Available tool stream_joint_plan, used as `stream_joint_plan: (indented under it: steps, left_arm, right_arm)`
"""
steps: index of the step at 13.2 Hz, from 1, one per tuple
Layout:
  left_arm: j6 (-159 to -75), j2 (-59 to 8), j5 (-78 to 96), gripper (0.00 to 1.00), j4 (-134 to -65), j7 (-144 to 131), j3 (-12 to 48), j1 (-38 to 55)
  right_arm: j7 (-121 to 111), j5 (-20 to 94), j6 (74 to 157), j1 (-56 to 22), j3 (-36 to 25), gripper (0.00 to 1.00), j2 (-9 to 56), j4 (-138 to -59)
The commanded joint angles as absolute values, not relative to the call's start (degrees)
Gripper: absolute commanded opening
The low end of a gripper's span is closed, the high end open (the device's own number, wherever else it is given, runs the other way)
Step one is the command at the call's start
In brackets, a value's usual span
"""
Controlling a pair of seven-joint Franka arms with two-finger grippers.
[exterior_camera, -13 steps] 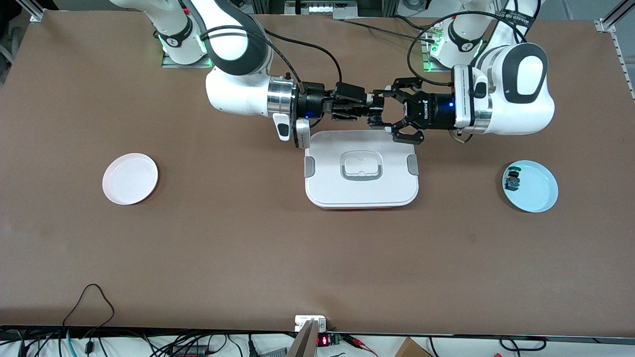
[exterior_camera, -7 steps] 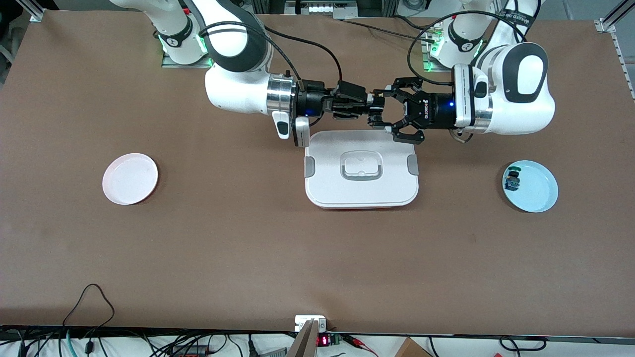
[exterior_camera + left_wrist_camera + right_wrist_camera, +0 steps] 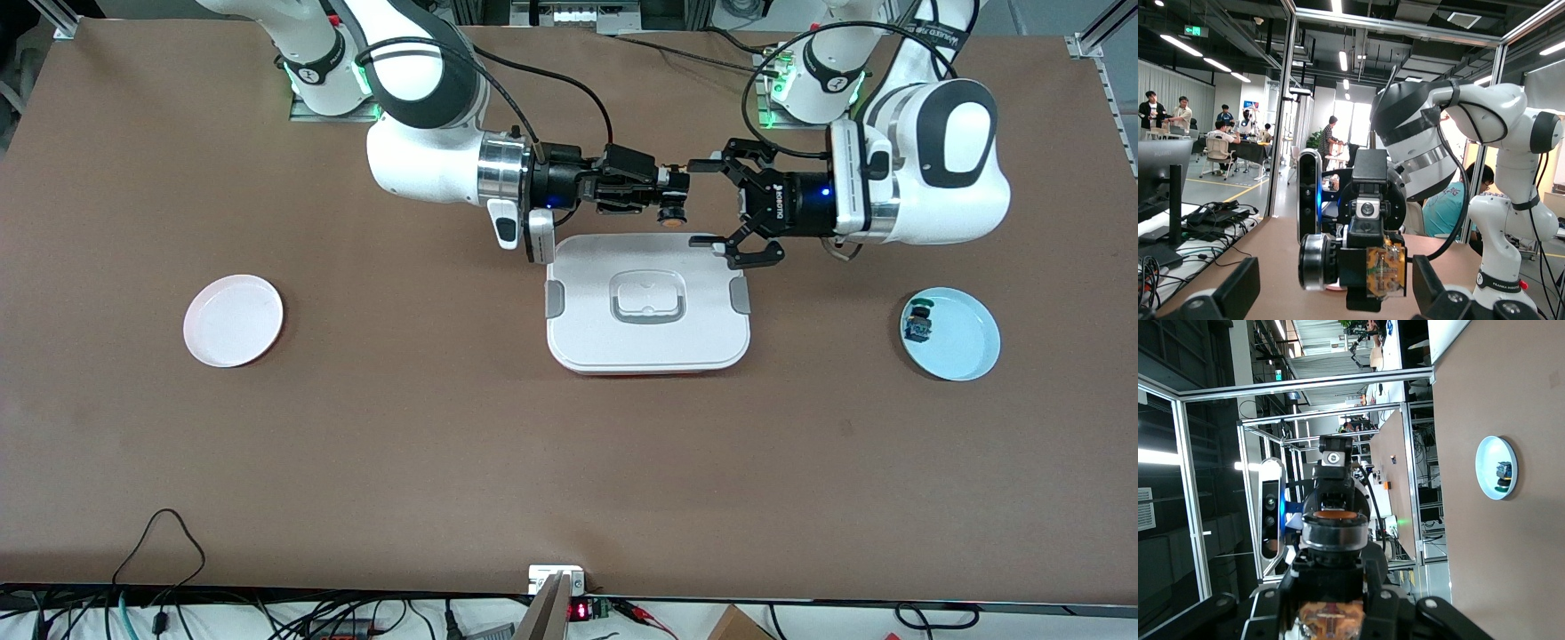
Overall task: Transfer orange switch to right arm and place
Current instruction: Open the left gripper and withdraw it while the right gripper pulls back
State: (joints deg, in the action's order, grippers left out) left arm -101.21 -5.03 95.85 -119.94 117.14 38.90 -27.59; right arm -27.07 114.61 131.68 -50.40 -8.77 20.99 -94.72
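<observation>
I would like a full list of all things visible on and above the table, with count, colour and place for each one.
orange switch: 1, black body with orange cap, held in the air by the right gripper
white lidded box: 1, white, table centre
pink plate: 1, pale pink, toward the right arm's end
blue plate: 1, light blue, toward the left arm's end
green-capped switch: 1, green and blue, on the blue plate
right gripper: 1, black, shut on the orange switch
left gripper: 1, black, open, beside the switch

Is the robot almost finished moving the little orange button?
About halfway. Done: the hand-off. The left gripper is open and apart from the orange switch. In hand: the right gripper is shut on the switch, above the white lidded box. Left: setting it down, maybe on the white plate.
</observation>
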Motion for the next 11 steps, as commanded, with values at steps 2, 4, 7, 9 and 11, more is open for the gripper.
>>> stream_joint_plan:
  steps: [2,4,7,9,11]
  left_arm:
    - [-92.9,-7.9,94.2,1.0,-119.5,117.2,38.9,-34.6]
    - [-89.8,-11.1,86.2,1.0,-116.3,117.1,39.0,-39.0]
    - [-86.0,-11.4,79.7,1.0,-116.0,116.5,38.9,-43.5]
    - [-84.7,-11.6,76.6,1.0,-115.1,115.5,39.0,-45.1]
    - [-81.1,-15.2,75.2,1.0,-111.6,112.2,38.9,-44.9]
  right_arm:
    - [-27.7,115.3,132.2,-50.5,-9.3,0.0,19.1,-95.8]
    - [-27.9,112.3,131.8,-49.3,-9.4,0.0,17.5,-97.9]
    - [-27.7,105.3,125.5,-43.5,-9.4,0.0,15.9,-100.5]
    - [-27.4,103.0,119.2,-38.7,-9.4,0.0,15.7,-101.0]
    - [-27.5,97.5,112.4,-33.4,-9.4,0.0,15.5,-102.4]
